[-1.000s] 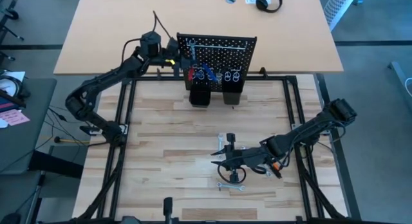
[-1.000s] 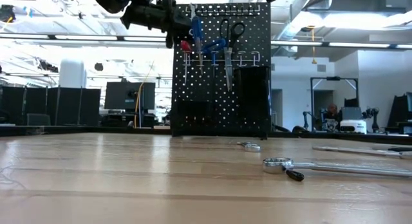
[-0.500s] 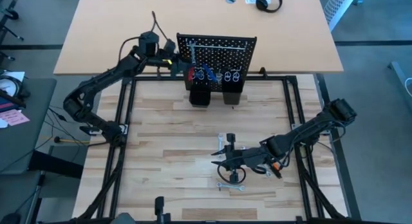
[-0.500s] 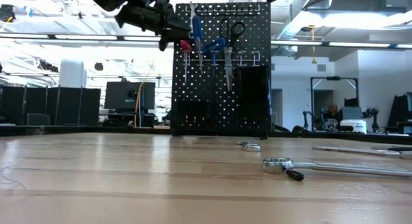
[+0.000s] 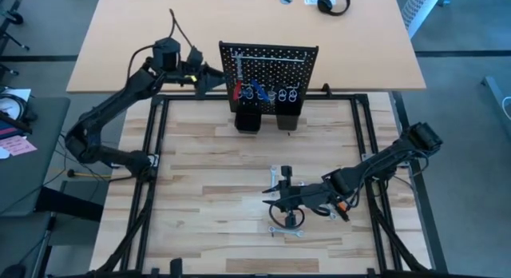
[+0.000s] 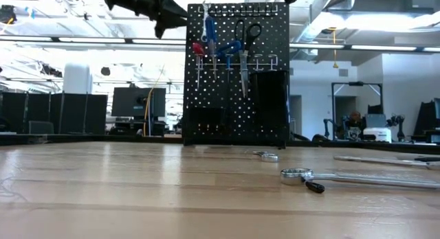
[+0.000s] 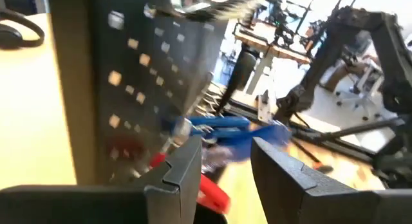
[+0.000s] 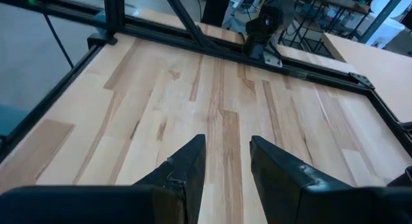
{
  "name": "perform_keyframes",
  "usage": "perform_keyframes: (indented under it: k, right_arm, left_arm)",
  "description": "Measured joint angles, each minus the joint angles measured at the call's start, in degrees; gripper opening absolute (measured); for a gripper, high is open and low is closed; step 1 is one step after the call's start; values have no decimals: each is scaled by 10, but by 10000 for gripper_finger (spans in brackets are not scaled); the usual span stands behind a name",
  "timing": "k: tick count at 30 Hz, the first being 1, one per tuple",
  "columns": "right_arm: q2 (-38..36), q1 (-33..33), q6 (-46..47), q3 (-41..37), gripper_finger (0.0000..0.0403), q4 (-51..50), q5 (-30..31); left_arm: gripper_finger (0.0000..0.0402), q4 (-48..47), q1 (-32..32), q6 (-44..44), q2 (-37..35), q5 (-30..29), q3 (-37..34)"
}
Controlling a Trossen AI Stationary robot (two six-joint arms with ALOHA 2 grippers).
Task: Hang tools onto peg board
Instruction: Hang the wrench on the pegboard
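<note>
Tools (image 6: 221, 47) on peg board (image 6: 237, 74), blurred, perhaps blue-handled (image 7: 225, 124), in left wrist view.

Wooden plank table (image 5: 207, 190), centre frame. Peg board (image 5: 269, 66) stands at top centre edge. Wrenches (image 5: 286, 230) lie lower centre, near right gripper (image 5: 281, 200).

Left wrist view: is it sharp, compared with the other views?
Left wrist view: no, the peg board and blue-handled tool are smeared by motion blur. Low view: ceiling lights glare behind the board; the near wrench looks sharp. High view: evenly lit, sharp.
</note>
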Motion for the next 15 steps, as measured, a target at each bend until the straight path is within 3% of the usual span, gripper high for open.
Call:
perform_keyframes:
  k: [6, 11, 15]
  right_arm:
    - [0, -2, 33, -3, 132, -59, 0]
    - [1, -13, 77, -41, 132, -46, -4]
    - [1, -28, 154, -72, 132, -49, -6]
  left_arm:
    - [125, -103, -38, 54, -76, -56, -50]
    - [125, -61, -108, -4, -180, -78, -200]
    - [125, 19, -197, -82, -271, -171, -339]
